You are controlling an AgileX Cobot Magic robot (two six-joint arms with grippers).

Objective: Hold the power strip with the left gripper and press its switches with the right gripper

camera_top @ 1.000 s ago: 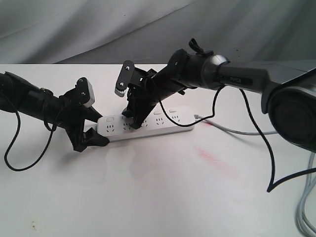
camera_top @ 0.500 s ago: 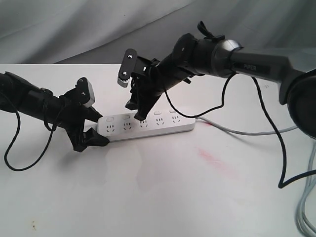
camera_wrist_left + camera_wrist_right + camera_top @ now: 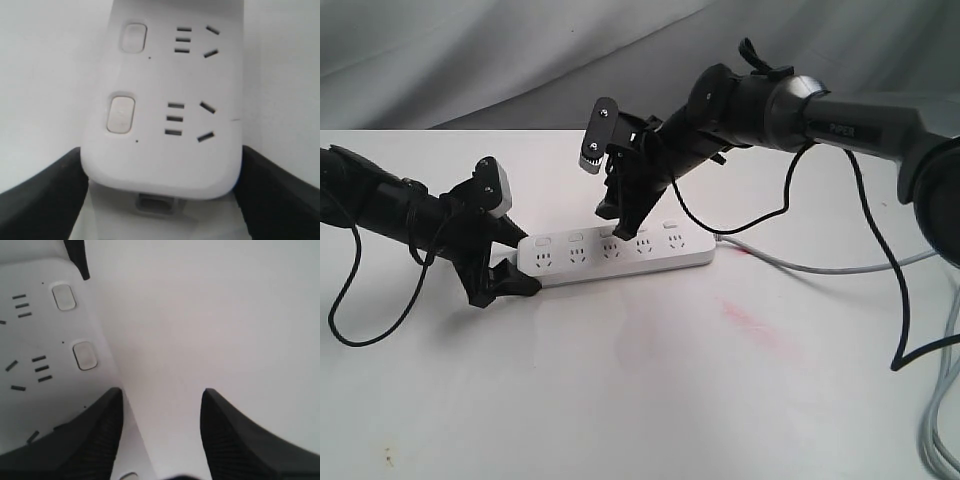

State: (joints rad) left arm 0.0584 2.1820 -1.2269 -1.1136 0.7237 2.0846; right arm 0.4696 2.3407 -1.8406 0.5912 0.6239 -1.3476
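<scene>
The right pincer [image 3: 615,222] hangs at the upper middle of the exterior view, its two black fingers parted with nothing between them; the right wrist view [image 3: 161,392] shows only bare table in the gap, with one finger [image 3: 95,440] lying over the edge of the power strip [image 3: 40,340]. Its tip points down at the row of switches [image 3: 607,234], about the middle of the row, and looks just clear of them, though contact cannot be ruled out. To press well, I would judge it best to bring a single fingertip squarely over one switch [image 3: 85,355], come straight down, and push no harder than the button needs, so the strip does not tip or slide. The left pincer [image 3: 515,262], at centre left of the exterior view, is spread wide and clamped on the strip's rounded end, a finger [image 3: 40,195] against each long side. The power strip [image 3: 620,258] lies flat on the white table [image 3: 620,400], running from that clamp rightward under the right pincer, and its grey cord [image 3: 790,262] trails off toward the right edge of the frame.
</scene>
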